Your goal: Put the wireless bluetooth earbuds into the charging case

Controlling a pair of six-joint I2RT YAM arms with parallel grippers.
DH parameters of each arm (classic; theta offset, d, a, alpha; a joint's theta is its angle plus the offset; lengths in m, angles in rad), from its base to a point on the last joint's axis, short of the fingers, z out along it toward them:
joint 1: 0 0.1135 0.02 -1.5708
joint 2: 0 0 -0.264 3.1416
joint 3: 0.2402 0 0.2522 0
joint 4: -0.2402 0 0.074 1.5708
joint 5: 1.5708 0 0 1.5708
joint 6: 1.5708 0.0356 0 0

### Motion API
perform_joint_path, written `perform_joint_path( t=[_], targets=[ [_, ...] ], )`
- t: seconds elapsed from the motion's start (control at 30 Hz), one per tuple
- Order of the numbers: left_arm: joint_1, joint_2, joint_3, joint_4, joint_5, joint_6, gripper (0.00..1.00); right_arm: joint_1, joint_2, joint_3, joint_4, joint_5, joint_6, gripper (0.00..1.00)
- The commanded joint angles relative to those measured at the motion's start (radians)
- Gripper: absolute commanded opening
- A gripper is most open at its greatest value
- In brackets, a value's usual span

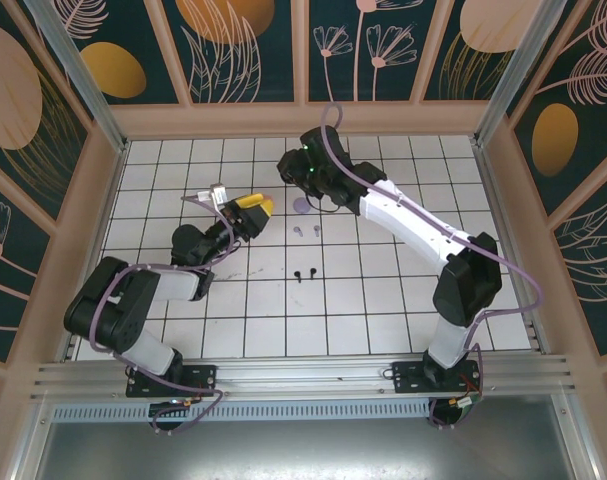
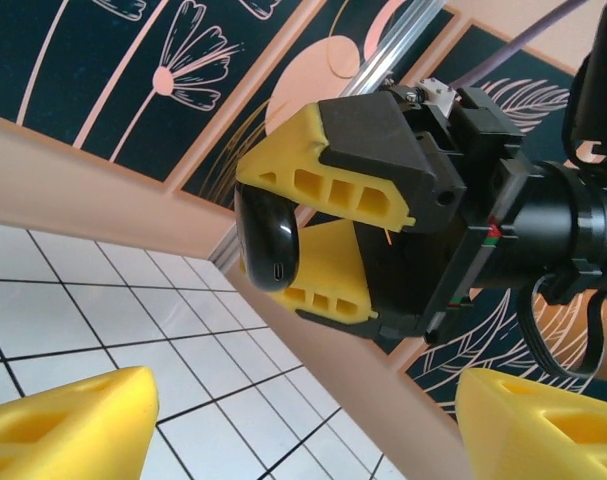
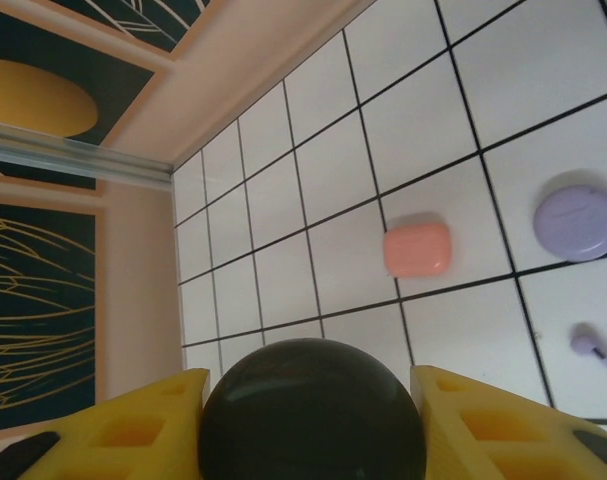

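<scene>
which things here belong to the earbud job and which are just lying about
Job: black case, black earbuds, lavender case, lavender earbuds, salmon case.
Just around: tiled table, patterned walls, metal frame.

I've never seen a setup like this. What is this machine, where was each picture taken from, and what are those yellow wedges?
These are two robot arms bolted to a tiled table. One picture looks down on both from above. The other two come from small cameras on each wrist, so the yellow wedges are that arm's own fingers. The right gripper is shut on a glossy black charging case. The left gripper is open and empty, its camera facing that case. On the table lie a salmon case, a lavender case, two tiny lavender earbuds and two black earbuds.
</scene>
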Motion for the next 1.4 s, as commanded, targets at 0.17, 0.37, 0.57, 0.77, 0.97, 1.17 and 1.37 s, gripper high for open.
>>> perform_joint_path(
  t=[0.17,0.37,0.57,0.77,0.97,1.17,1.37],
  targets=[
    [-0.016,0.093,0.069,0.183,0.018,-0.070,0.63,0.043,-0.021,-0.008,0.057,0.001,0.080,0.31],
    [-0.017,0.121,0.105,0.180,0.008,-0.065,0.58,0.058,-0.013,-0.003,0.053,0.004,0.080,0.31],
    [-0.019,0.167,0.141,0.179,0.006,-0.070,0.54,0.068,-0.006,-0.003,0.058,0.001,0.084,0.30],
    [-0.018,0.195,0.171,0.187,0.000,-0.073,0.49,0.079,0.009,0.017,0.056,-0.002,0.083,0.30],
    [-0.019,0.211,0.189,0.196,-0.020,-0.074,0.46,0.081,0.018,0.021,0.054,-0.004,0.081,0.30],
    [-0.018,0.226,0.210,0.207,-0.035,-0.080,0.43,0.081,0.020,0.022,0.053,-0.002,0.078,0.30],
    [-0.018,0.233,0.215,0.216,-0.057,-0.080,0.37,0.081,0.020,0.020,0.054,-0.004,0.078,0.30]
  ],
)
